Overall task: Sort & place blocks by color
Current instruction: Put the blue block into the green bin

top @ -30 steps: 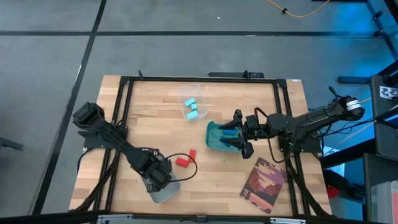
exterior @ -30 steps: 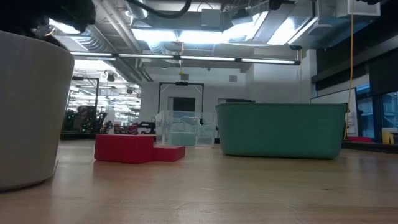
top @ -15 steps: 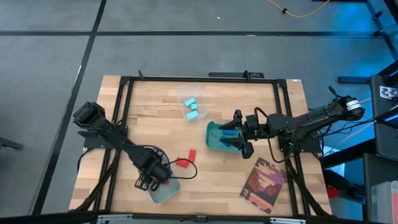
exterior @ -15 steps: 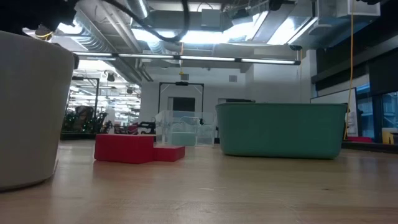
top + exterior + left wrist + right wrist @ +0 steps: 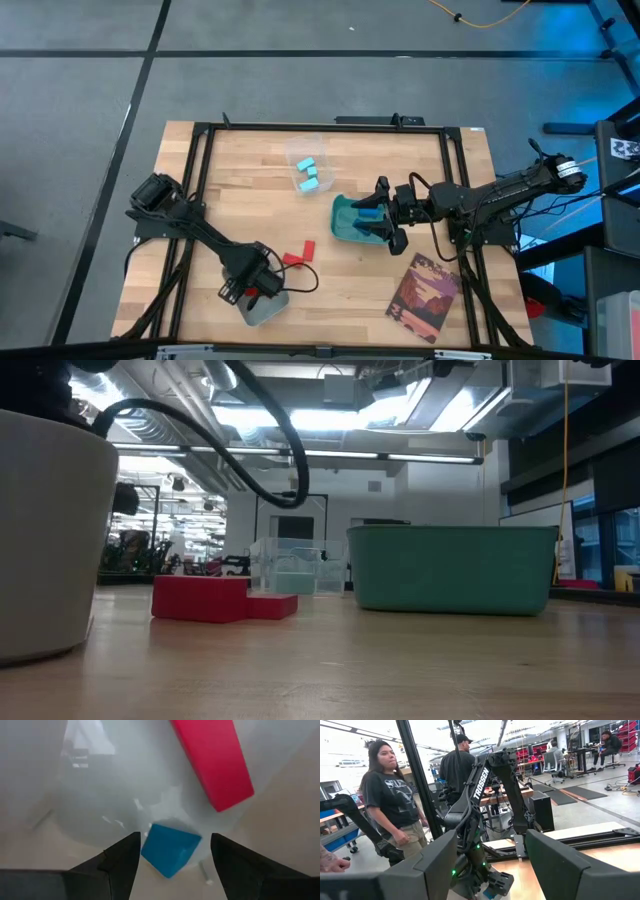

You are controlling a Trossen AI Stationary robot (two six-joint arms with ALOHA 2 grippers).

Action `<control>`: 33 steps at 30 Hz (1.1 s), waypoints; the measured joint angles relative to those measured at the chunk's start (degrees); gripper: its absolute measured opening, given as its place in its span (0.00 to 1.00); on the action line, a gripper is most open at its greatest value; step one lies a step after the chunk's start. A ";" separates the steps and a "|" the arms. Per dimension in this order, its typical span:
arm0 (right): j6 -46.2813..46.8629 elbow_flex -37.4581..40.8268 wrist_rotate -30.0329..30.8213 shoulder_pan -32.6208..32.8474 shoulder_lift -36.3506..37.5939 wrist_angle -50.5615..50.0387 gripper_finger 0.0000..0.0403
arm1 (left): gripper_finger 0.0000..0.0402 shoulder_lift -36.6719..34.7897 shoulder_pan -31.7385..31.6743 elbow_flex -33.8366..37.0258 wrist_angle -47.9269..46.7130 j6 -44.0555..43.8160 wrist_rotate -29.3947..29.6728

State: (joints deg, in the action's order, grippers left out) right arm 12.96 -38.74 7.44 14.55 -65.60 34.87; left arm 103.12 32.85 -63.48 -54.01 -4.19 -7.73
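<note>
Red block [image 5: 212, 762] inside grey tray [image 5: 90, 795]; left end effector [image 5: 172, 852] open above.

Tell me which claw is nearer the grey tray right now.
Left. The left claw hangs right over the grey tray, open, with a red block and a blue block below it. The right claw sits across the table at the teal bin.

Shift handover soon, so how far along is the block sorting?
Done: three light cyan blocks lie in the clear container; darker blue blocks sit in the teal bin under the open right pincer. In hand: the open left pincer hovers over the grey tray, which holds a red rectangular block and a blue cube. Left: two red blocks on the wooden table; that blue cube looks missorted.
</note>
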 joint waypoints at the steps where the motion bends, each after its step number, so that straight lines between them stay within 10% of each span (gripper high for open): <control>1: 0.02 0.00 0.00 0.00 0.00 0.00 0.60 | 0.58 0.31 0.04 -0.05 -0.01 0.23 0.27; 33: 0.06 0.00 0.02 0.00 0.00 -0.07 0.60 | 0.58 5.80 1.90 0.26 -7.99 0.94 -2.07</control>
State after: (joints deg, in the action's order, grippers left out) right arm 13.01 -38.74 7.46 14.55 -65.60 34.81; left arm 108.92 34.76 -63.22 -62.00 -3.26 -9.80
